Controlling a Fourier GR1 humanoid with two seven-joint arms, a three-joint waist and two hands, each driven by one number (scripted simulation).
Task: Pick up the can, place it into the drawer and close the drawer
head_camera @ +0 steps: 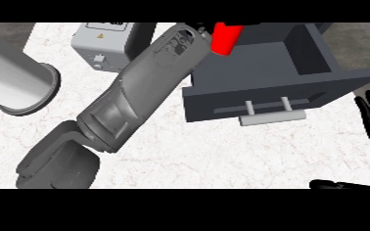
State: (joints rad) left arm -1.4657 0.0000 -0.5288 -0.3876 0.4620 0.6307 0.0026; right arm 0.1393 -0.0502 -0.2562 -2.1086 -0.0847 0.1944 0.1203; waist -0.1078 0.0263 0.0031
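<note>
The smooth red can (225, 38), a cylinder, hangs over the boxy dark-grey drawer (289, 90) at twelve o'clock; the left hand (203, 28) curls round it. Black right hand (361, 112) at three o'clock: finger state unclear.

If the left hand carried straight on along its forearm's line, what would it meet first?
Mostly hidden at the top edge, the left hand is already at the red can, above the open drawer. Further along, the drawer's far wall probably comes first, though depth is unclear.
</note>
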